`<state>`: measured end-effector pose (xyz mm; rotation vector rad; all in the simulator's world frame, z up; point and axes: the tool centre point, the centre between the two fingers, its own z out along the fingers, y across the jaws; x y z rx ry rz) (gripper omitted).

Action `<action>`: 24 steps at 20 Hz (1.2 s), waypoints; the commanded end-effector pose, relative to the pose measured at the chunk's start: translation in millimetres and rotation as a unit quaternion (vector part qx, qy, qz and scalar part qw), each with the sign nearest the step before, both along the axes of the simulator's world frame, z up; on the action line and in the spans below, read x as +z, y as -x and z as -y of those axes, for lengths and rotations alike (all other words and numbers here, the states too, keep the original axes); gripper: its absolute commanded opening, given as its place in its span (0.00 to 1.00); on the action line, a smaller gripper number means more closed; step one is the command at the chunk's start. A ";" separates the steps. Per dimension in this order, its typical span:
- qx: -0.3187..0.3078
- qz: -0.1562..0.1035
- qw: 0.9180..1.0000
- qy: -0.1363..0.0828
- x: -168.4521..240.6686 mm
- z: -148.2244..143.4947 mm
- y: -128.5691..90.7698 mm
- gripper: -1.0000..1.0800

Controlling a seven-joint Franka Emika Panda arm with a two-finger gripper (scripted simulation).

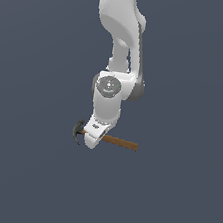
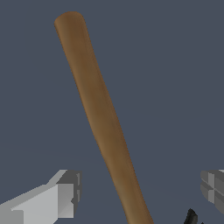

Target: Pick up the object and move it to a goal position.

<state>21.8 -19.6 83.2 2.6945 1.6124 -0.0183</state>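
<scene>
- The hammer (image 1: 110,140) lies low in the middle of the exterior view, right under the arm's wrist; I see only flat grey ground around it, and whether it rests on that ground or hangs just off it I cannot tell.
- Its long axis runs nearly level in that view: the dark head (image 1: 78,130) points to about 9 o'clock, and the brown handle (image 1: 121,143) runs out toward 3 o'clock, dipping slightly toward 4.
- In the wrist view the handle (image 2: 103,118) passes lengthwise through the gap between the two fingers, its free end at about 11 o'clock and the head end at about 6, where a sliver of dark metal (image 2: 190,216) shows.
- My gripper (image 1: 92,142) sits straight over the hammer, close to the head end of the handle, so most of the handle sticks out on one side.
- From the wrist camera the gripper (image 2: 140,192) is spread wide: one finger (image 2: 61,194) stands clear of the wood, and the other finger (image 2: 213,186) stands further off. Nothing is pinched.
- The handle lies closer to the first finger than to the second, so it is off-centre in the gap.
- I judge the closing line crosses the handle at a slight slant. The heavy head sits just beside the grip, so I expect little droop on lifting.
- I see no goal marker in either view.
</scene>
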 end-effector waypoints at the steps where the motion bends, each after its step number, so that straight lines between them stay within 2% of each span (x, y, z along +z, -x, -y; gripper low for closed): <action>1: 0.029 0.001 1.000 -0.001 -4.8 1.0 -1.3 0.96; 11: 0.092 0.004 0.996 -0.004 -15.5 3.2 -4.0 0.96; 18: 0.095 0.004 0.995 -0.004 -17.8 3.5 -4.0 0.96; 24: 0.097 0.004 0.995 -0.004 -40.4 3.2 -3.3 0.96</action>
